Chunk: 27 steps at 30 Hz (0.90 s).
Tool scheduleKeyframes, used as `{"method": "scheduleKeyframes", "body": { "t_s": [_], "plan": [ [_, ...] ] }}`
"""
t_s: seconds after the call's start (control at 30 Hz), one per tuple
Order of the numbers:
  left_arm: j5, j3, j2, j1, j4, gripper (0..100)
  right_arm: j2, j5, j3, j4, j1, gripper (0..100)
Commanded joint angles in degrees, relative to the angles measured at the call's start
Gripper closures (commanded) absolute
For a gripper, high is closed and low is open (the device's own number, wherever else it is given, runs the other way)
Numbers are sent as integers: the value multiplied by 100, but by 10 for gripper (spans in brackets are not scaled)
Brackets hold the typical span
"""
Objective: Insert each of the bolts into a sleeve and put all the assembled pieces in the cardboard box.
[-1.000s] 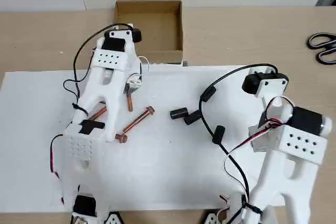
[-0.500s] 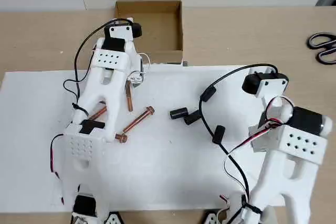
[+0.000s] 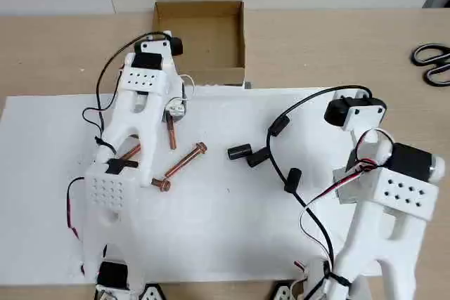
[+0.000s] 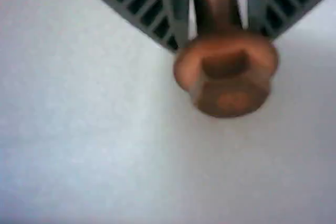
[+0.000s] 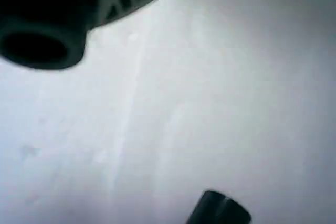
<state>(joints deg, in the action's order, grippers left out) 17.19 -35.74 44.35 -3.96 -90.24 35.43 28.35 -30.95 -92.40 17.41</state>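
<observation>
the wooden tabletop (image 3: 316,40) carries a white sheet (image 3: 232,230) across its middle and near edge. the left arm (image 3: 133,124) stretches from the near left corner toward the far edge, and the right arm (image 3: 383,216) stands at the near right corner. the cardboard box (image 3: 200,5) sits open at the sheet's far edge, left of centre. the left gripper (image 3: 171,112), just before the box, is closed around the shank of a copper bolt (image 3: 171,133), whose head points away from the jaws. a loose bolt (image 3: 184,161) lies beside the left arm, and a 3rd bolt (image 3: 131,152) lies partly under it. the right gripper (image 3: 357,112) has a black sleeve (image 5: 39,48) clamped at its ribbed jaw. 2 more lie just beside each other near the sheet's middle: sleeve 1 (image 3: 240,151) and sleeve 2 (image 3: 256,157).
</observation>
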Motion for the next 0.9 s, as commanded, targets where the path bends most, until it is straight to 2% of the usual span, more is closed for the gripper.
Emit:
{"method": "scheduleKeyframes", "body": {
  "t_s": [0.0, 0.23, 0.47, 0.8, 0.87],
  "plan": [
    [-62, -154, -158, 18, 9, 923, 189, 35, 26, 13, 31, 991],
    [-44, -163, 360, 44, 281, 930, 189, 44, 26, 22, 31, 991],
    [-149, -154, 448, 44, 290, 995, 198, 44, 26, 40, 31, 991],
    [-176, -1833, -290, -149, -985, 995, 207, 18, 62, -22, -4, 994],
    [-176, -2026, -475, -220, -1029, 995, 207, 9, 176, -277, -13, 994]
  ]
}}
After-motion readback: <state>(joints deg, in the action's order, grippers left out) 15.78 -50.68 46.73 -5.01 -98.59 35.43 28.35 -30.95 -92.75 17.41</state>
